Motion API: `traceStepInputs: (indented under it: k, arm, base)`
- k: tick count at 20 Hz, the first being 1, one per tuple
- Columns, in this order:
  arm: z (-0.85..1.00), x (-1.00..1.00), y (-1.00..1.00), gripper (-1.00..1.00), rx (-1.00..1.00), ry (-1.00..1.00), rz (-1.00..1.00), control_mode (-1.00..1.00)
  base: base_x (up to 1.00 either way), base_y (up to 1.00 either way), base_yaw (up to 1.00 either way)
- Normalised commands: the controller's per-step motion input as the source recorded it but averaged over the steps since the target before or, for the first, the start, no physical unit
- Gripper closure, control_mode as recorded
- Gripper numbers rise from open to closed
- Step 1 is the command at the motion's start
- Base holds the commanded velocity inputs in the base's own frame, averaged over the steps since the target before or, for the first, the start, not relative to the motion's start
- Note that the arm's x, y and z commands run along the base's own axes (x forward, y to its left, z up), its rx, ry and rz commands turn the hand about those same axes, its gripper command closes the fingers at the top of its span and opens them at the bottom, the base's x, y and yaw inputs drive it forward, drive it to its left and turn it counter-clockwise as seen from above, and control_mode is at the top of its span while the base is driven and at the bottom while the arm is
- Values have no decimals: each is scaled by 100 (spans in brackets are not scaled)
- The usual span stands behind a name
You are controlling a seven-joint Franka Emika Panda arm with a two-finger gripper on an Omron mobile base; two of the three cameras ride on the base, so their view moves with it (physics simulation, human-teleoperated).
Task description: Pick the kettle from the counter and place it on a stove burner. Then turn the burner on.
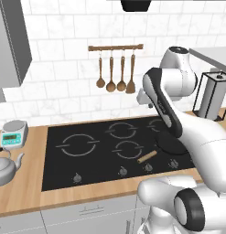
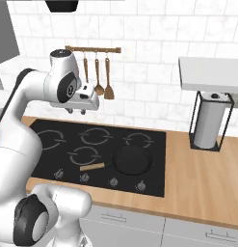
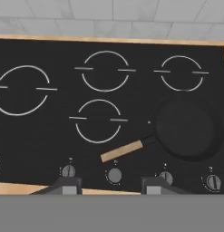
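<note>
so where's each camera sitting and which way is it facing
Left base view: behind the arm on its left, facing the cooktop, kettle at left.
Right base view: behind on its right, arm at left, paper roll at right.
Hand view: on the hand, looking down at the cooktop; fingertips at bottom.
All three share the pan.

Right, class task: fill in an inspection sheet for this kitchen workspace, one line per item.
Surface: wood-grain counter around a black cooktop with a row of knobs.
Job's things: kettle on the counter left of the cooktop, untouched; large burner bare.
Clutter: scale behind the kettle; black pan with wooden handle on the cooktop's right.
Claw: claw raised above the cooktop, jaws apart, holding nothing.
Cables: nothing seen.
Surroundings: white tiled wall, hanging wooden utensils, paper towel holder.
</note>
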Motion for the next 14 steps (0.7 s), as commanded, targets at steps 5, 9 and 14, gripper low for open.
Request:
traceStepInputs:
  k: [5,9,14]
  arm:
    - [-13,-31,31,-100,0,-1,0,-100]
    - [-21,-51,97,-100,0,-4,0,-100]
    - [-18,-52,100,-100,0,-11,0,-100]
  base:
    - [0,0,0]
    - [0,0,0]
    - [0,0,0]
